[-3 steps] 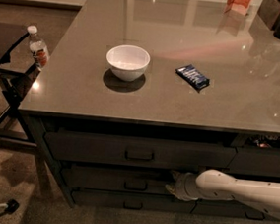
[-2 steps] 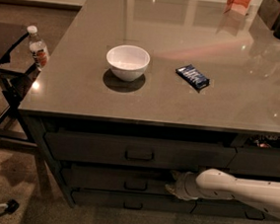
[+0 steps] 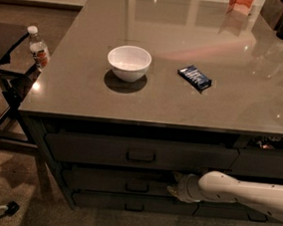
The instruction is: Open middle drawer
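The middle drawer [image 3: 100, 180] is the dark grey, medium-height front below the counter, with a small loop handle [image 3: 137, 187] at its centre. It sits between a taller drawer front above and a thinner one below. My white arm [image 3: 234, 190] reaches in from the right. My gripper [image 3: 175, 185] is at the level of the middle drawer front, a short way right of its handle. The gripper's tip is dark and partly hidden against the drawer front.
On the grey counter [image 3: 83, 94] stand a white bowl [image 3: 129, 62] and a dark blue packet [image 3: 194, 77]. The taller top drawer [image 3: 88, 149] and the thin bottom drawer [image 3: 103, 201] frame the middle one. A water bottle [image 3: 38, 50] stands on a dark folding stand at the left.
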